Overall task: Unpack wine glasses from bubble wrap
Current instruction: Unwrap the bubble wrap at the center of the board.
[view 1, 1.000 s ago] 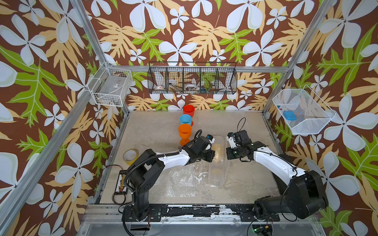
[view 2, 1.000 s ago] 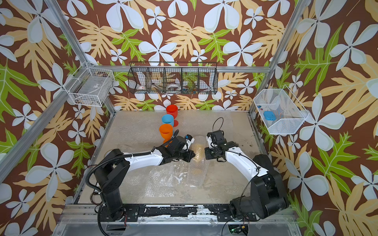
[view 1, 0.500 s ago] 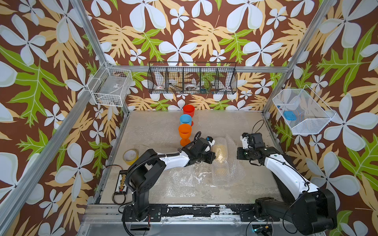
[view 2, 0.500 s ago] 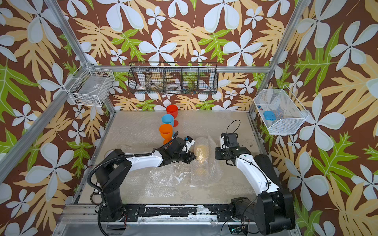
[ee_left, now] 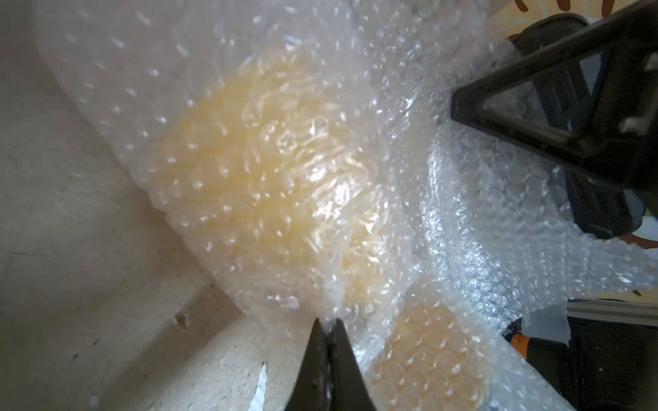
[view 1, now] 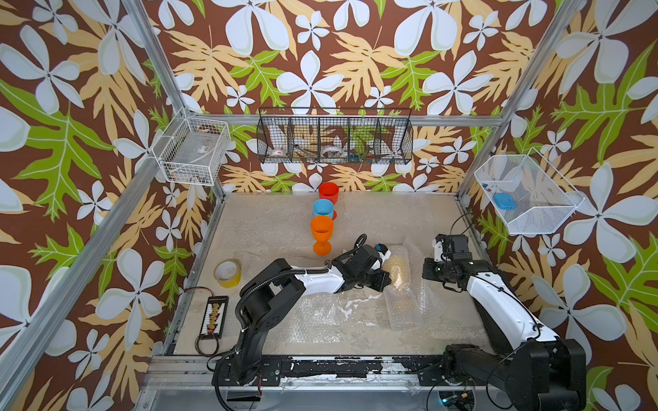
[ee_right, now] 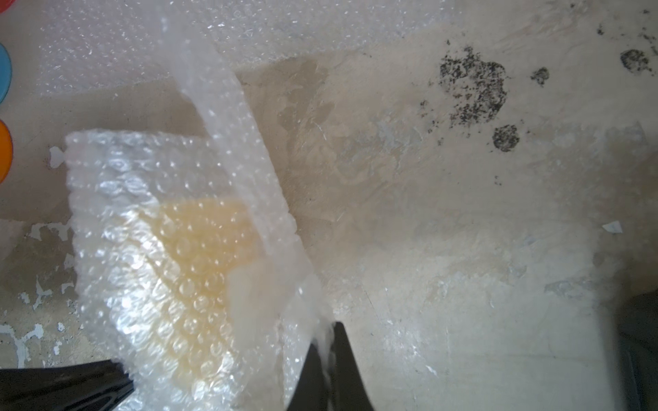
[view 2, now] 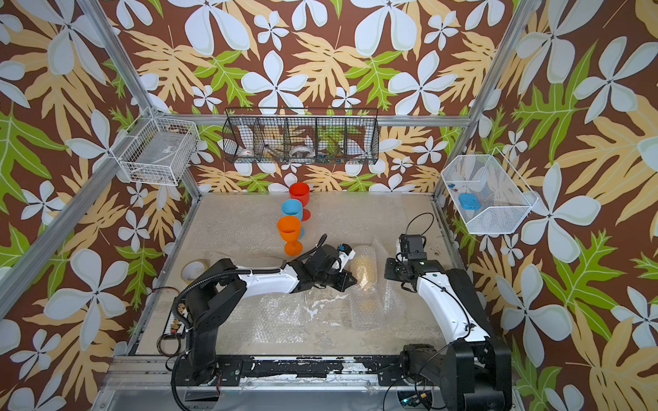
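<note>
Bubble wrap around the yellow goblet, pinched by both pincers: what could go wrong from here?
1. The left pincer and right pincer each hold only a thin edge of the bubble wrap; it may slip or tear.
2. As the wrap opens, the lying yellow goblet could roll free.
3. The left arm lies close to the upright orange goblet and might topple it.

Unwrapped, upright, in a row at frame centre: red goblet (view 1: 328, 192), light blue goblet (view 1: 322, 208), orange goblet (view 1: 322, 233). Right of centre: yellow goblet (view 1: 398, 266), lying inside partly unrolled bubble wrap (view 1: 403, 304).
</note>
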Available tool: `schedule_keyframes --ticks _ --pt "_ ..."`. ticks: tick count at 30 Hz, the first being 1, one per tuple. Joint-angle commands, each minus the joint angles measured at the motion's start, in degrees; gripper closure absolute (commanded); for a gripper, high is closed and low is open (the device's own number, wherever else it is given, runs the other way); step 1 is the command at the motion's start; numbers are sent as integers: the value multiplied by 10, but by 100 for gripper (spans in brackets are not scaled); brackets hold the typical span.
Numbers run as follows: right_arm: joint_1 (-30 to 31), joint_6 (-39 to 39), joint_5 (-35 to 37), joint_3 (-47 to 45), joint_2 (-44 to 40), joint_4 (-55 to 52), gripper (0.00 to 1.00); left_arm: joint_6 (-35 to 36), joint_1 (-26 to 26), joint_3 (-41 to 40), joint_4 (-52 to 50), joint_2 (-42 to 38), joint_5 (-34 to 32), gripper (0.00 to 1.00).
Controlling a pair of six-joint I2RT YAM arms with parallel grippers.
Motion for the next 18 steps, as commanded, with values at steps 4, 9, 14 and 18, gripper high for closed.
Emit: schedule_keyframes --ticks 4,9,14,18 --pt "-10 -6 10 2 9 10 94 -4 0 8 6 15 6 100" --pt "-18 -6 9 -5 11 15 94 0 1 10 0 19 2 92" --pt "-20 -5 15 -1 9 13 93 13 1 3 -19 -5 -22 79" --pt "-24 -3 20 2 5 11 93 20 7 -8 -26 -36 -36 74"
